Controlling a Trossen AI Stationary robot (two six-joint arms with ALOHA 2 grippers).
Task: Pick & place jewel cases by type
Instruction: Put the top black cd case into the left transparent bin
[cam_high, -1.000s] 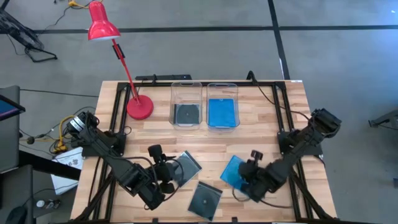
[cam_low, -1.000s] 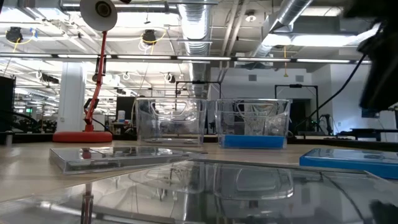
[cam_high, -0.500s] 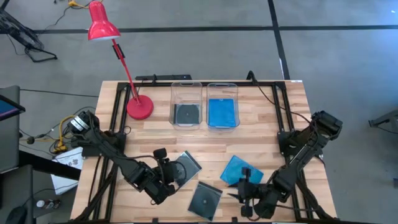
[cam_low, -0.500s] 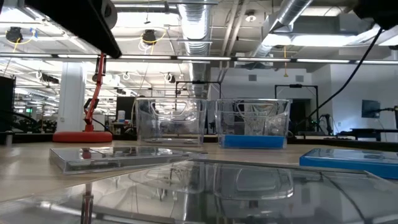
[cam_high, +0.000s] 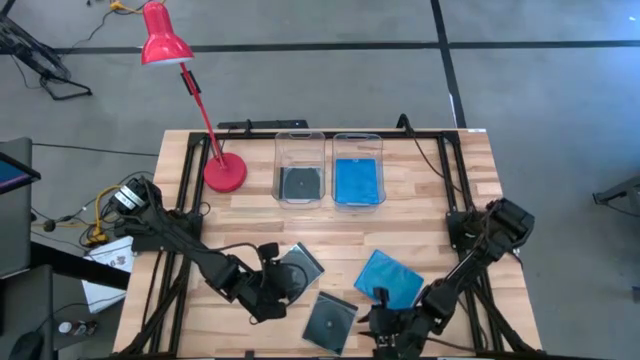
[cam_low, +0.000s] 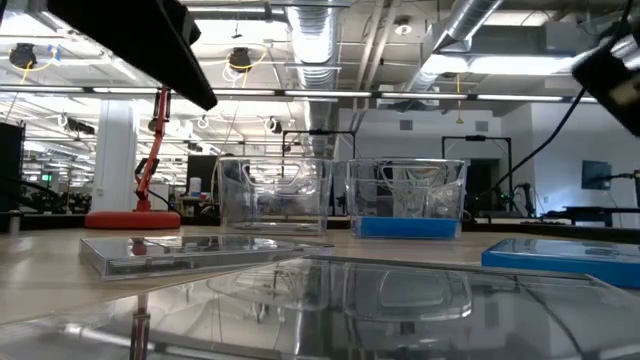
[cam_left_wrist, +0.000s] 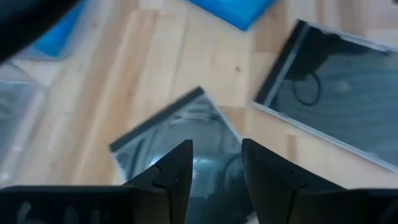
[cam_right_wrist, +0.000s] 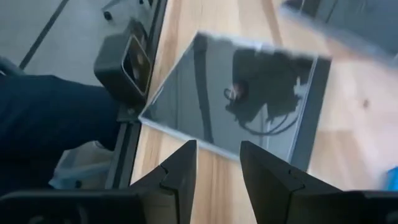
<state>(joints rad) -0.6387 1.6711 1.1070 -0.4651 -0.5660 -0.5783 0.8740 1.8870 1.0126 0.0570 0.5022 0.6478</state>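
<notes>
Three jewel cases lie flat on the wooden table. A clear, dark-grey one (cam_high: 305, 262) (cam_left_wrist: 168, 134) sits under my left gripper (cam_high: 283, 283) (cam_left_wrist: 217, 165), which slants down over it, open by a narrow gap with nothing between the fingers. A second dark case (cam_high: 330, 320) (cam_right_wrist: 242, 93) lies near the front edge. My right gripper (cam_high: 372, 322) (cam_right_wrist: 217, 163) hovers just to its right, open and pointing at it. A blue case (cam_high: 390, 275) lies behind the right gripper. Whether the left fingertips touch the case, I cannot tell.
Two clear bins stand at the far middle: the left bin (cam_high: 300, 140) holds a dark case, the right bin (cam_high: 358, 140) a blue one. A red desk lamp (cam_high: 225, 172) stands at the far left. A small camera (cam_right_wrist: 127, 62) sits at the front edge.
My right gripper has left the blue case and gone toward the table's near edge, tipping down beside the front dark case. My left gripper has sunk and tipped down over the clear case. No case has moved.
</notes>
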